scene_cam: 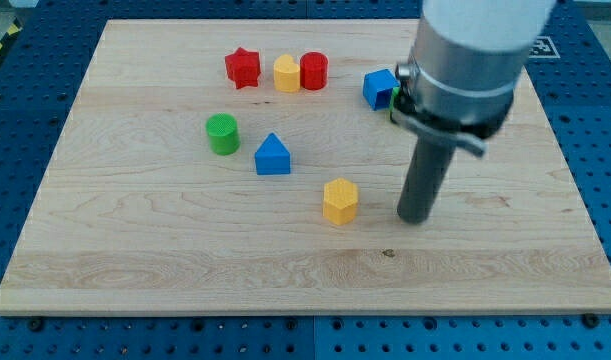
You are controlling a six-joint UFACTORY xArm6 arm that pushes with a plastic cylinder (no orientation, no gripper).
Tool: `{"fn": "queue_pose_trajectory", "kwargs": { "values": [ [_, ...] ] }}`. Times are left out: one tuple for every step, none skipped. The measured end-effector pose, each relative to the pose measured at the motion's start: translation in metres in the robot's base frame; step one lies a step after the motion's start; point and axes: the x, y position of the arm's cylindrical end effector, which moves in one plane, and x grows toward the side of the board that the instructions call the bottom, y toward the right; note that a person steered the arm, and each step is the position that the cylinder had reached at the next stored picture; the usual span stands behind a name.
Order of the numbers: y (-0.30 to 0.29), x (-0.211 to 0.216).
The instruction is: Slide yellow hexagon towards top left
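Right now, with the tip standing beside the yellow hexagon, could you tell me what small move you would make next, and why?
Probably slide my tip down and leftward, below-right of the yellow hexagon. It now stands apart at the hexagon's right, level with it, so a push from there would send it left only, not top left.

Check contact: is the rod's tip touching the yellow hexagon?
Apart. The camera view shows bare wood between my tip and the yellow hexagon, which sits toward the view's left.

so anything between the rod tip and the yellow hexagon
Nothing: in the camera view only bare board lies between my tip and the yellow hexagon to its left.
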Motion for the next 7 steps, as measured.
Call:
{"fn": "queue_pose_trajectory", "kwargs": {
  "values": [
    [-0.047, 0.02],
    [-0.095, 0.02],
    [-0.096, 0.02],
    [-0.097, 0.009],
    [-0.097, 0.006],
    [-0.095, 0.001],
    [-0.085, -0.005]
  ]
}}
